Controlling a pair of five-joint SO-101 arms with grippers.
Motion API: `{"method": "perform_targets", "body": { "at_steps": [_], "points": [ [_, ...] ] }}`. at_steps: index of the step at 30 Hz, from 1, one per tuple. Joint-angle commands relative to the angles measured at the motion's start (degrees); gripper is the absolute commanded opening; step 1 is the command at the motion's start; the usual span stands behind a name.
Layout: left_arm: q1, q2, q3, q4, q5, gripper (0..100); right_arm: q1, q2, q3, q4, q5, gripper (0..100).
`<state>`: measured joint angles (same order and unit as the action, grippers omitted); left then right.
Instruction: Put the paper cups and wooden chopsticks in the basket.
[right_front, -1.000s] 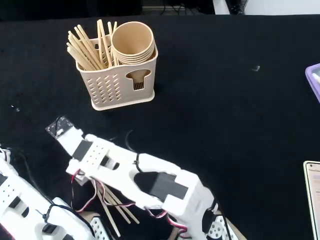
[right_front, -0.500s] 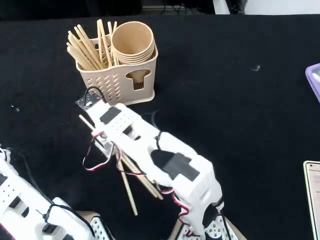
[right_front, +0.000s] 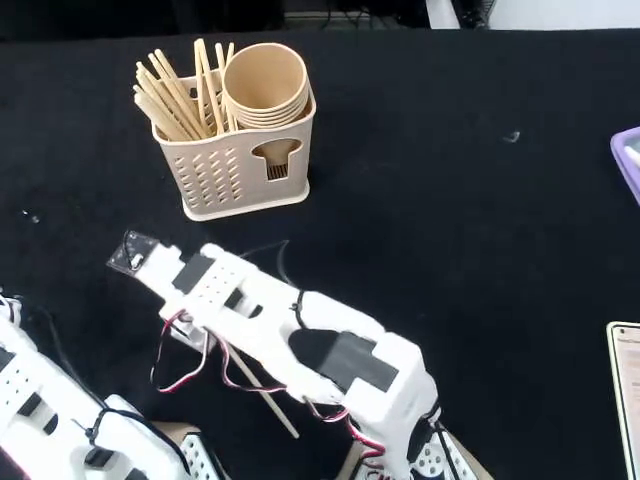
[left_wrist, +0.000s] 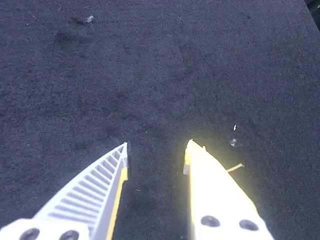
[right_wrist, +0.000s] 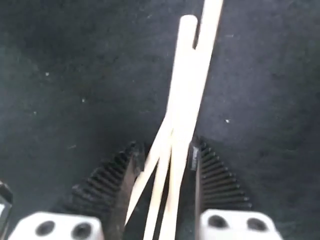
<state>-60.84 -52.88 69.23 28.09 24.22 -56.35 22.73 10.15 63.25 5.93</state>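
Since the frame half a second earlier, the right arm (right_front: 300, 345) has drawn back from the basket (right_front: 240, 165). Its forward end now sits lower in the high view, well apart from the basket front. The trailing sticks have shifted with it.

Right hand (right_wrist: 165, 148): part open around a bundle of wooden chopsticks (right_wrist: 187, 85). The ribbed fingers (right_wrist: 210, 170) stand on either side of the bundle, which runs between them and projects well past the fingertips. The sticks cross one another near the fingertips and splay slightly. Their number is probably three, though the overlap prevents a firm count. In the high view the tail of the bundle (right_front: 270, 408) shows from under the arm, angled toward the near edge of the bench (right_front: 450, 250). Whether it touches the bench cannot be determined.

Left hand (left_wrist: 156, 146): spread, nothing between the fingers, poised over bare black bench surface. The left arm (right_front: 40, 410) lies at the near left corner.

Basket: upright at the far left of the bench. A stack of paper cups (right_front: 265, 85) occupies its right compartment. A cluster of loose chopsticks (right_front: 180, 95) stands tilted in its left compartment.

A purple item (right_front: 628, 160) and a flat white item (right_front: 626, 375) lie at the right edge.
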Motion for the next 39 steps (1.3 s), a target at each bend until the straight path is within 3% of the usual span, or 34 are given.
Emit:
{"method": "perform_targets", "body": {
  "at_steps": [1, 5, 10, 13, 24, 31, 39],
  "points": [
    [0.0, -0.5, -3.5, 0.0, 0.6, 19, -1.2, -2.1, -0.1, 5.2, 2.7, 12.9],
    [0.0, -0.5, -3.5, -0.1, 0.6, 19, -0.4, -5.8, -0.3, 10.8, 6.6, 10.6],
    [0.0, -0.5, -3.5, -0.1, 0.6, 19, -0.8, -6.1, 4.0, 5.8, 6.9, 9.1],
    [0.0, -0.5, -3.5, -0.1, 0.6, 19, -0.4, -6.5, 4.7, 3.7, 6.9, 0.7],
    [0.2, -0.4, -3.3, -0.1, 0.6, 19, 0.1, -16.0, 6.7, 7.8, 6.9, 1.1],
    [7.9, -0.5, 2.2, -5.3, 0.3, 19, 5.9, -30.5, 12.5, 7.2, 10.6, 1.1],
    [11.9, -0.4, 7.0, -10.9, 0.2, 19, 13.6, -43.4, 14.5, 4.9, 10.5, 1.1]
  ]
}}
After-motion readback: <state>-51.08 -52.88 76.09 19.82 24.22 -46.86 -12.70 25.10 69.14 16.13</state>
